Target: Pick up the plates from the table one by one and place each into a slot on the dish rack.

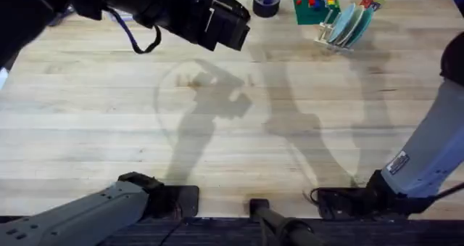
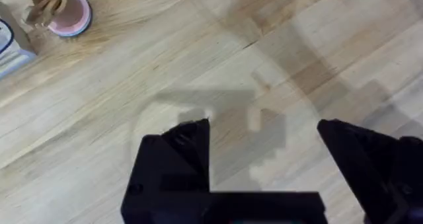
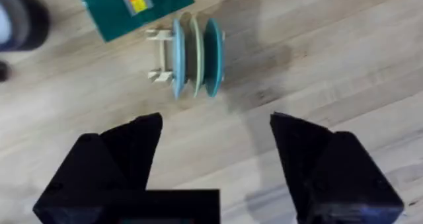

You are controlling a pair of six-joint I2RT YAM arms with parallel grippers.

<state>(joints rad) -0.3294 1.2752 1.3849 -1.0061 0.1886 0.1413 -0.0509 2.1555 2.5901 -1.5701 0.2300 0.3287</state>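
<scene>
Three plates (image 3: 195,56) stand on edge in the dish rack (image 3: 157,55), pegs keeping them upright. Both the left gripper (image 2: 263,139) and right gripper (image 3: 217,133) hang spread and empty above bare table (image 1: 94,123).

The bench (image 1: 109,123) is pale wood with streaky grain in planks. In the cream dish rack (image 3: 157,55) stand two teal-blue plates (image 3: 213,57) with a cream-yellow plate (image 3: 195,55) between them. Beside it lies a green board (image 3: 132,6) with an orange patch. Both pincers (image 3: 215,158) (image 2: 264,164) are black. A tan cup of wooden pieces stands apart on a pink disc.
</scene>
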